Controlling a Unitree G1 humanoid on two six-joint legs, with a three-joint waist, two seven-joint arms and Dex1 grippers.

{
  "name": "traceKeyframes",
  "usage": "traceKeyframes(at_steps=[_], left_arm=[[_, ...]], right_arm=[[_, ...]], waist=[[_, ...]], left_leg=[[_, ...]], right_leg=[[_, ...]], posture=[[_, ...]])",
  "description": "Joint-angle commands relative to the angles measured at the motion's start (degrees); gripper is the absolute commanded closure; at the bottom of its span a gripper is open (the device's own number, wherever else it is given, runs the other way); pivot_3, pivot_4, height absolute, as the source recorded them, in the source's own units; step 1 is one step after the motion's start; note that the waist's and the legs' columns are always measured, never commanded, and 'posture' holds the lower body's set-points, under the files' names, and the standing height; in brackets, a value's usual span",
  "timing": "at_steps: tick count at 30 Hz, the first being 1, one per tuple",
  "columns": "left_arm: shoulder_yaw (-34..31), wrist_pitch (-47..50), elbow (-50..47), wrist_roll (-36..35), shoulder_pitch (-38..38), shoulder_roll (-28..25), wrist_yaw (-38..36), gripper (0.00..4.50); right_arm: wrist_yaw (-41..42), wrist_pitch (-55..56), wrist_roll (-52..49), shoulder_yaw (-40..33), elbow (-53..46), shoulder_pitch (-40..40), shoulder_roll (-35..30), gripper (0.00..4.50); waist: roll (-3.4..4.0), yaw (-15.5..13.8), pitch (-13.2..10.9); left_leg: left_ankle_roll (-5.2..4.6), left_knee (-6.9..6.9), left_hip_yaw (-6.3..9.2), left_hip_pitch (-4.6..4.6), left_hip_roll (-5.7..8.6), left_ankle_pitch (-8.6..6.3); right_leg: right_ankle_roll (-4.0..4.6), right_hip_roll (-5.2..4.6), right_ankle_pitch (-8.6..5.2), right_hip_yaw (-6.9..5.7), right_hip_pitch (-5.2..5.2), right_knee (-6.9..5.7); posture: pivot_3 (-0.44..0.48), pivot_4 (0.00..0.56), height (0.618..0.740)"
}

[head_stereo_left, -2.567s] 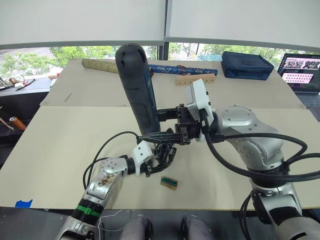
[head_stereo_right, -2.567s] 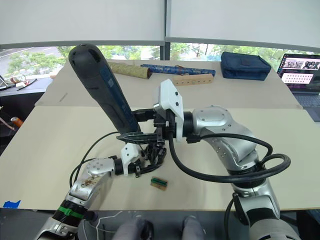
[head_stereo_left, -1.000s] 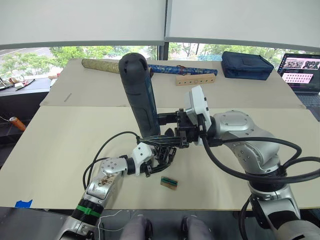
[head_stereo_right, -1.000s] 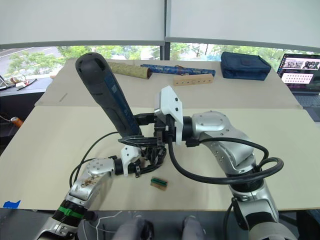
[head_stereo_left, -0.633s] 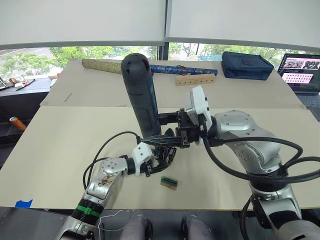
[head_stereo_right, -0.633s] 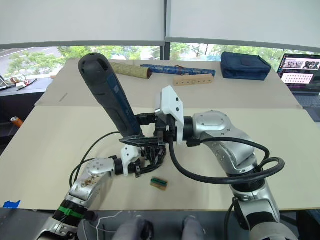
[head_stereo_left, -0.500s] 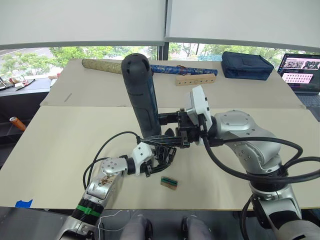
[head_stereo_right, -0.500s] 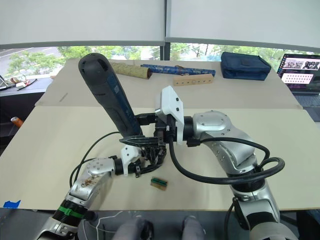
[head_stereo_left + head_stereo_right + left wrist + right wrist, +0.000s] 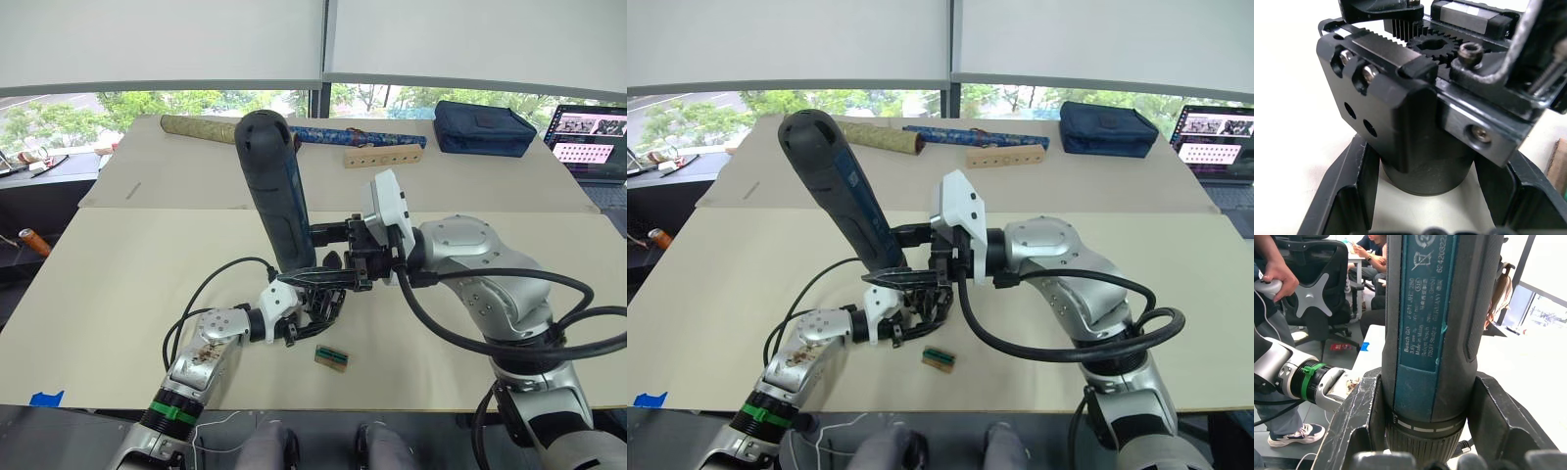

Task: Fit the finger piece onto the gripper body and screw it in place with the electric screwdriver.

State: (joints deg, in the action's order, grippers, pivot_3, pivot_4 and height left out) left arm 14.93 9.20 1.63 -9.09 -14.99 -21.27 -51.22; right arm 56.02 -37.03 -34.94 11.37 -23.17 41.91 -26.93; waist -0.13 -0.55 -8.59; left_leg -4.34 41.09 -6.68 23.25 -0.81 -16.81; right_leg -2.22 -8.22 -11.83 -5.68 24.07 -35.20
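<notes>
A black screwdriver with a teal-blue label stands over a black gripper body dotted with silver screws, on a beige table. Nearby lie a tan-and-green block, an olive tube, a navy bag and a blue patterned roll.

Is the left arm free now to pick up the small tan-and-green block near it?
Probably not: the left gripper is shut on the gripper body, though the block lies uncovered just beside it.
</notes>
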Motion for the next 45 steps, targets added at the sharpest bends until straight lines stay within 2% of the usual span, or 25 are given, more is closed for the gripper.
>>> traceKeyframes(at_steps=[1, 13, 24, 45], left_arm=[[2.75, 2.82, 2.24, 0.85, 1.84, -0.41, -1.47, 2.2], [2.73, 3.39, 1.44, 0.76, 2.27, -0.43, -1.21, 2.2], [2.65, 3.91, 1.02, 0.72, 2.08, -0.69, -1.46, 2.2], [2.36, 3.82, 0.77, 0.52, 2.04, -1.08, -1.51, 2.2]], right_arm=[[-0.08, 0.24, -0.94, -1.0, -2.28, 1.38, -0.12, 2.56], [0.28, 5.12, 1.04, -1.21, -0.22, -2.7, 1.02, 2.56], [-2.94, 4.11, 1.26, -2.11, 2.02, -5.69, 1.37, 2.56], [-2.96, 8.78, 6.69, 5.3, 0.23, -10.69, 1.07, 2.56]], waist=[[0.0, 0.0, 0.0], [0.0, 0.0, 0.0], [0.01, 0.01, 0.03], [-0.03, 0.24, 0.52]], left_leg=[[0.0, 0.0, 0.0, 0.0, 0.0, 0.0], [0.01, -0.01, 0.0, -0.01, 0.0, 0.0], [0.02, -0.02, 0.0, -0.07, 0.0, 0.01], [0.05, -0.18, -0.04, -0.36, -0.02, 0.02]], right_leg=[[0.0, 0.0, 0.0, 0.0, 0.0, 0.0], [0.0, 0.0, 0.0, 0.0, -0.01, 0.0], [0.0, 0.0, 0.0, 0.0, -0.03, -0.01], [0.0, 0.0, -0.02, 0.02, -0.18, 0.0]], posture=[[0.0, 0.15, 0.74], [0.0, 0.15, 0.74], [0.0, 0.15, 0.74], [0.0, 0.15, 0.74]])
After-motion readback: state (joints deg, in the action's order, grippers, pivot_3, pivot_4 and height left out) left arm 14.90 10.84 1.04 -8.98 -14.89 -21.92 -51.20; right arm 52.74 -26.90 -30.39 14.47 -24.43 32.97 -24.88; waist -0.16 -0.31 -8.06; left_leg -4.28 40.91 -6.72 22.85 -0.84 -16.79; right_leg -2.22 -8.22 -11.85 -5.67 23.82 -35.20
